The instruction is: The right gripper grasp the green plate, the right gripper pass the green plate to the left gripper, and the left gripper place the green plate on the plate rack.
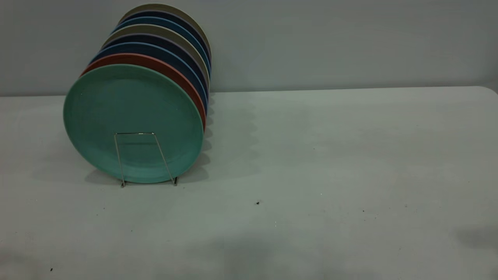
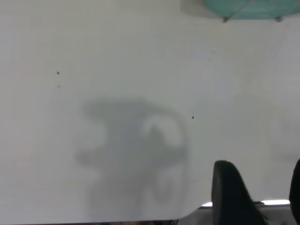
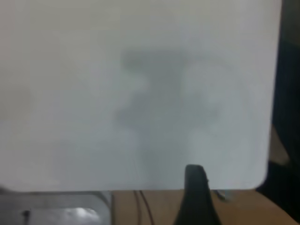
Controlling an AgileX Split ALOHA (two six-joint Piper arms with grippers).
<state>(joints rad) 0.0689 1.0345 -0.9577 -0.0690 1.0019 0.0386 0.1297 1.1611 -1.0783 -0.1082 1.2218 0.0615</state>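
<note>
The green plate (image 1: 132, 116) stands upright at the front of the plate rack (image 1: 137, 133), held behind its front wire loop, with a salmon plate and dark blue plates behind it. Its lower edge also shows in the left wrist view (image 2: 243, 8). Neither gripper appears in the exterior view. My left gripper (image 2: 262, 185) hangs over the bare table near its front edge, open and empty, well back from the rack. My right gripper (image 3: 248, 187) is over the table's near right corner; one finger (image 3: 196, 197) shows with nothing beside it, open and empty.
Several other plates, grey and dark blue, fill the rack behind (image 1: 171, 42). The white table (image 1: 311, 155) ends at a rounded corner in the right wrist view (image 3: 262, 178), with a brown surface and cables beyond it.
</note>
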